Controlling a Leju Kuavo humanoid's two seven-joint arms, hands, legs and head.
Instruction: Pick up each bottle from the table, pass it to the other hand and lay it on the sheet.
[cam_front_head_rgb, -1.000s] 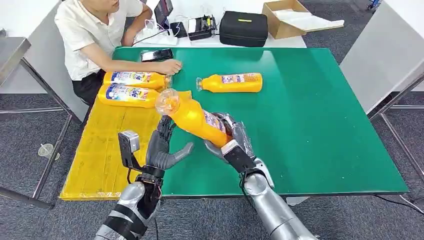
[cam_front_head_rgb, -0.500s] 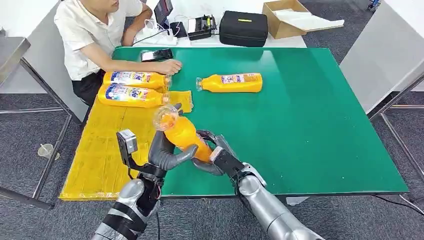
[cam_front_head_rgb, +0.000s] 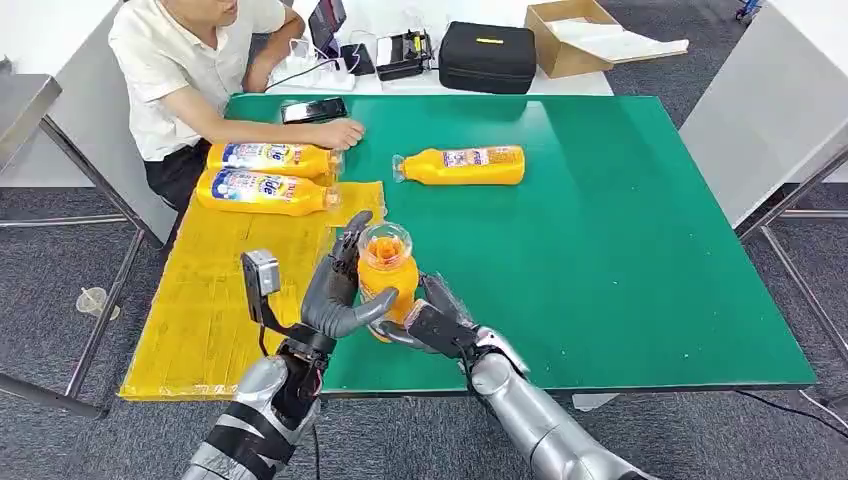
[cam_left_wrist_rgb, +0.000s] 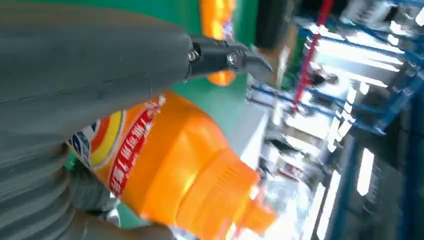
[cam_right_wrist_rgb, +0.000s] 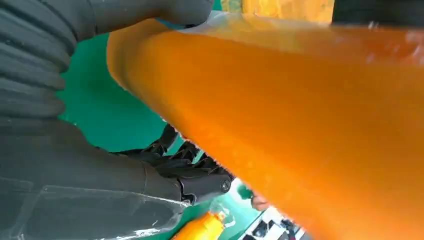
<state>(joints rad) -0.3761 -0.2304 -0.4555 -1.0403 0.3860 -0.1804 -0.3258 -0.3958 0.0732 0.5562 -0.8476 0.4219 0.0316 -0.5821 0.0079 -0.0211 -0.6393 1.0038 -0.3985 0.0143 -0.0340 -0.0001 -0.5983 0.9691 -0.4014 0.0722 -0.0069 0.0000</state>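
Low in the middle, both hands (cam_front_head_rgb: 345, 295) (cam_front_head_rgb: 425, 325) hold the bottle (cam_front_head_rgb: 385, 270) — the left should squeeze tight before the right lets go.

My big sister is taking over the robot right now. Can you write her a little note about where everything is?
Left hand: wrapped around the orange plastic bottle with the clear cap, held nearly upright above the green table.
Right hand: grips the same bottle lower down; handover under way.
Done: two orange labelled bottles lie on the yellow sheet, next to a seated person's hand.
Left: right hand lets go, left hand lays this bottle on the sheet; then the last orange bottle lying on the table.
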